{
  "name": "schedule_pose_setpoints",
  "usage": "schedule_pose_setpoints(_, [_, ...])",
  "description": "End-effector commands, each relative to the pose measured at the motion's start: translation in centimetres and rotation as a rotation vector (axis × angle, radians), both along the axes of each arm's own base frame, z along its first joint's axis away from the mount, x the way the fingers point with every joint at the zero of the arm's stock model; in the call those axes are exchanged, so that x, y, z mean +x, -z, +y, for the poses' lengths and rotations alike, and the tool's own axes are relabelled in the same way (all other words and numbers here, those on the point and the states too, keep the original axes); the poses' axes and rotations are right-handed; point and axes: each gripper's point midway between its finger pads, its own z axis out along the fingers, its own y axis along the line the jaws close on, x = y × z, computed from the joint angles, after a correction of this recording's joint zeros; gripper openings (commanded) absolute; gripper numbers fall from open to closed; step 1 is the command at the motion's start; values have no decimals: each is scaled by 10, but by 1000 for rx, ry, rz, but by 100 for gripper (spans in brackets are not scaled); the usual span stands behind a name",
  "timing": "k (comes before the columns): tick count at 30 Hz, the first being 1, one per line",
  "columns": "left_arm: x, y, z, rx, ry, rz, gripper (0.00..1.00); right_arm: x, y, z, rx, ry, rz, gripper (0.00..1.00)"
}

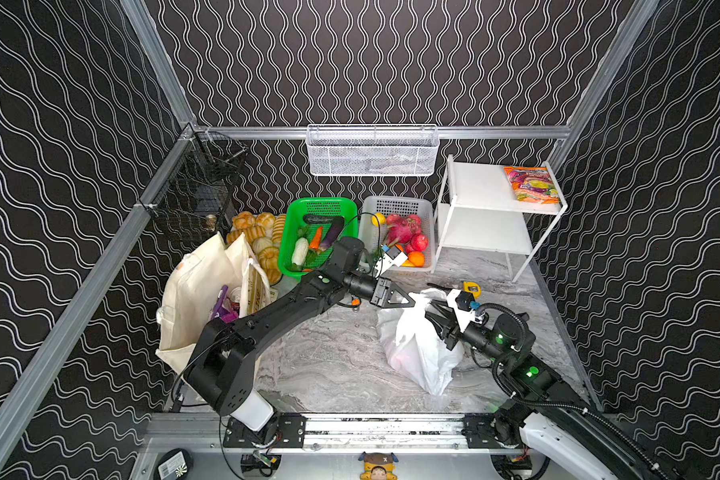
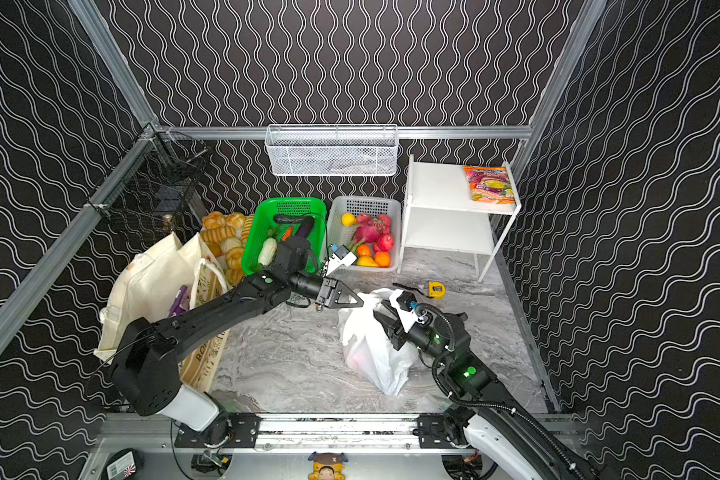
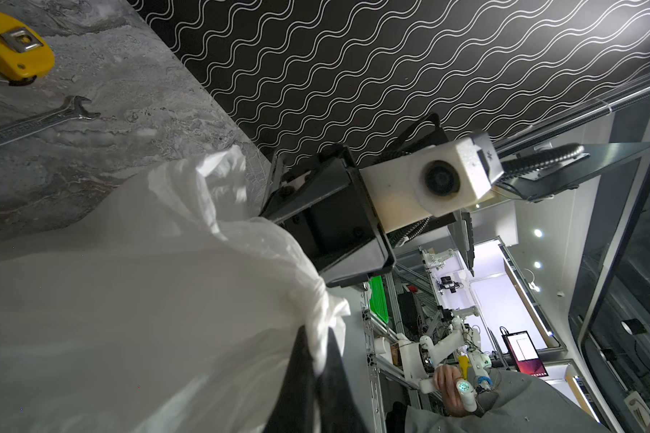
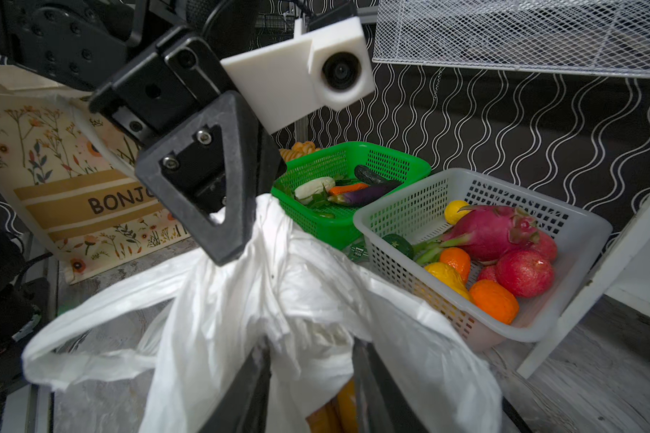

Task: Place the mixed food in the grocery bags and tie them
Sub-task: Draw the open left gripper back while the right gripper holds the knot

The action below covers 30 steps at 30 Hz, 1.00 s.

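Now, in both top views your left gripper (image 1: 410, 302) pinches the plastic bag (image 1: 412, 353); the tote (image 1: 192, 286) holds purple packets (image 1: 221, 305). Left wrist: tabletop (image 3: 109, 112) with a tape measure and wrench runs to the wall (image 3: 353, 75). Right wrist: your right gripper (image 4: 310, 343) stands parted around plastic folds.

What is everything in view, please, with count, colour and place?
plastic bag: one, white, centre-right
canvas tote: one, cream, left; purple packets, can inside
vegetable basket: one, green, back
fruit basket: one, white, beside it
bread rolls: several, golden, behind tote
shelf: one, white, back right
snack packet: one, orange, on shelf
wire baskets: two, white and black, on rails
tape measure: one, yellow, behind bag
wrench: one, grey, beside tape
left gripper: black, shut on plastic bag
right gripper: black, open at bag
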Motion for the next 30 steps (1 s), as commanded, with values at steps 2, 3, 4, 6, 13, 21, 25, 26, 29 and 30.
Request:
schedule_pose_setpoints(2, [-2,-19,-2,-80,27,-19,0,-7,-13,2,79,-82,-11,39])
schedule_pose_setpoints(3, [-2,-19,-2,-83,28,-18,0,-9,-16,2,92,-102,-14,38])
schedule_pose_setpoints(4, [-2,-19,-2,-86,34,-15,0,-11,-20,2,111,-126,-17,37])
schedule_pose_setpoints(6, [-2,-20,-3,-98,42,-5,0,-14,-27,4,137,-169,-26,33])
schedule_pose_setpoints(13, [0,-23,-6,-136,50,25,0,-15,-35,9,148,-255,-18,16])
schedule_pose_setpoints(21, [-2,-27,-5,-144,62,21,0,1,-30,-6,128,-123,-34,31])
schedule_pose_setpoints(25, [-2,-28,-5,-144,67,17,0,3,-24,-12,96,-92,-46,33])
schedule_pose_setpoints(26, [-3,-28,-5,-145,70,20,0,3,-22,-12,88,-103,-40,33])
schedule_pose_setpoints(29, [-3,-30,-5,-155,76,20,0,3,-24,-11,82,-117,-39,33])
schedule_pose_setpoints(30, [-4,-31,-5,-159,78,21,0,3,-25,-10,81,-127,-46,30])
